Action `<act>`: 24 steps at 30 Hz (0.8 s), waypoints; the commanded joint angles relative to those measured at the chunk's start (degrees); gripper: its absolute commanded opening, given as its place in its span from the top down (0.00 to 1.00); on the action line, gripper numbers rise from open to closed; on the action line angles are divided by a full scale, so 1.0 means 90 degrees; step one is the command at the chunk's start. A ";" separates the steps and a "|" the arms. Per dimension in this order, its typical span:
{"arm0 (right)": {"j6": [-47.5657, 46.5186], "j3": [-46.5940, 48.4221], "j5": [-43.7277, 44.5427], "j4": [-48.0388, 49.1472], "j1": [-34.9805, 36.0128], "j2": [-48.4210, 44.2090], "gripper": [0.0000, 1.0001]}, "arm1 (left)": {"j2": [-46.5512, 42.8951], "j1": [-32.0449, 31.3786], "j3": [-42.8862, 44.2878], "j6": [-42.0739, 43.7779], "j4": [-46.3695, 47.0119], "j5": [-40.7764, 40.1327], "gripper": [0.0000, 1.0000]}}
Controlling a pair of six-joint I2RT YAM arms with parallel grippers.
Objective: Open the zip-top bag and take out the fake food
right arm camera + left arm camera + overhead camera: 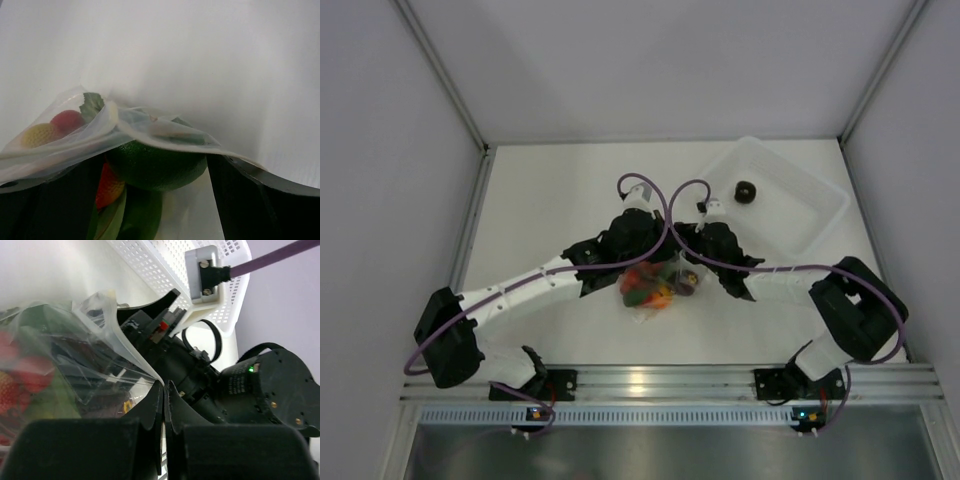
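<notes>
Over zip-top bag [653, 287], left tool [638, 262] beside right tool [697, 262]

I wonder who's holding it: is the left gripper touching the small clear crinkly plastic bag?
Touching. In the left wrist view, the plastic bag's edge is pinched between the left gripper's shut fingertips.

The small, clear, crinkly plastic zip-top bag [658, 290] lies mid-counter, closer to the near edge, with the small plastic fake food [645, 287] inside it. The left gripper [163, 390] is at the bag's left side and the right gripper [690, 270] at its right. The white rectangular plastic tub [800, 215] stands in the far right corner, holding a small dark round piece [746, 192].
</notes>
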 commanded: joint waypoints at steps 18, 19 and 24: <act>0.0301 0.0921 -0.0649 0.0224 -0.0190 0.1611 0.11 | -0.0477 -0.0121 -0.0076 0.0066 0.0608 0.0274 1.00; 0.0370 0.0883 -0.0600 0.0292 -0.0200 0.1651 0.17 | -0.0526 -0.0120 -0.0086 0.0076 0.0598 0.0255 1.00; 0.0343 0.0599 -0.0658 0.0605 -0.0229 0.1311 0.34 | -0.0741 -0.0111 -0.0290 0.0154 0.0608 -0.0184 1.00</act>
